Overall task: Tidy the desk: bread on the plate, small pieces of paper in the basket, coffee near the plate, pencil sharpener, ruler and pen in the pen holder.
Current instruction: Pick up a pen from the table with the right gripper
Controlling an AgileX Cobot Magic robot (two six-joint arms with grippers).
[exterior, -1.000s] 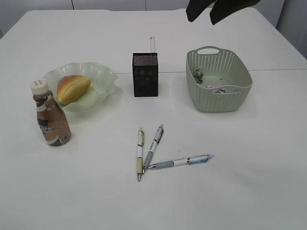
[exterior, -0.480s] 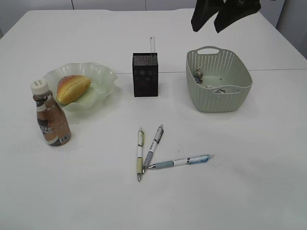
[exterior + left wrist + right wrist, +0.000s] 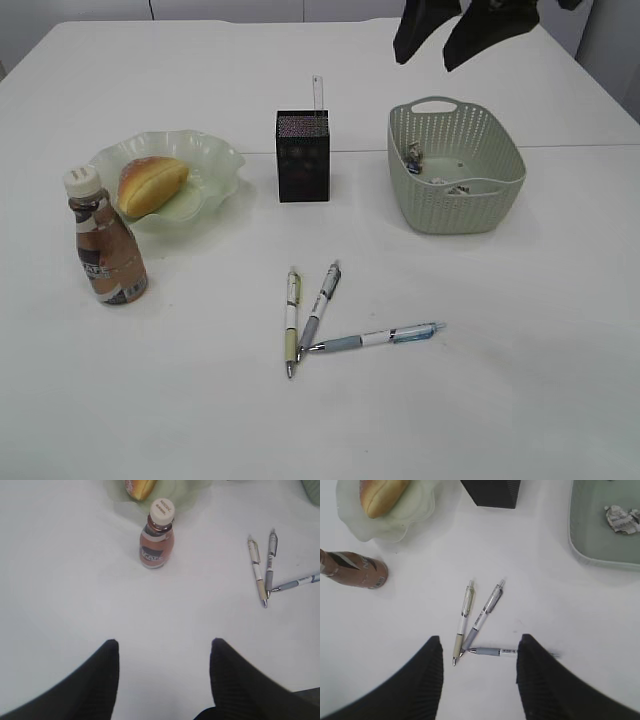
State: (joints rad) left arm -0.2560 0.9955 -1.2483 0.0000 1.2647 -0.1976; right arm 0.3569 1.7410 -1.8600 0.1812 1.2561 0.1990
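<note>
Here, exterior view: the bread (image 3: 151, 184) lies in the plate (image 3: 215, 160) at the left of the white table (image 3: 500, 380). The coffee (image 3: 107, 241) stands upright just in front of the plate, near its left edge. The pen holder (image 3: 303, 157) stands mid-table with the ruler (image 3: 318, 92) upright inside it. The basket (image 3: 455, 208) sits to the right, scraps of paper (image 3: 414, 157) in it. Three pens (image 3: 322, 304) lie loose in front of the holder, their tips meeting in a fan. The right gripper (image 3: 440, 40) hangs high at the top edge, above and behind the basket, fingers spread, nothing between them.

Left wrist view: the left gripper (image 3: 164, 652) hovers over bare table, fingers spread and empty. The coffee (image 3: 156, 535) stands well ahead of it, the bread (image 3: 140, 487) and plate beyond; the pens (image 3: 263, 565) lie ahead to the right, apart from the claw.

Right wrist view: the right gripper (image 3: 479, 650) is spread and empty, looking down on the pens (image 3: 482, 615), whose meeting tips fall between its fingers but far below. The pen holder (image 3: 492, 492) is ahead, the basket (image 3: 580, 530) ahead right with paper (image 3: 621, 519), the bread (image 3: 381, 496) and coffee (image 3: 352, 570) to the left.
</note>
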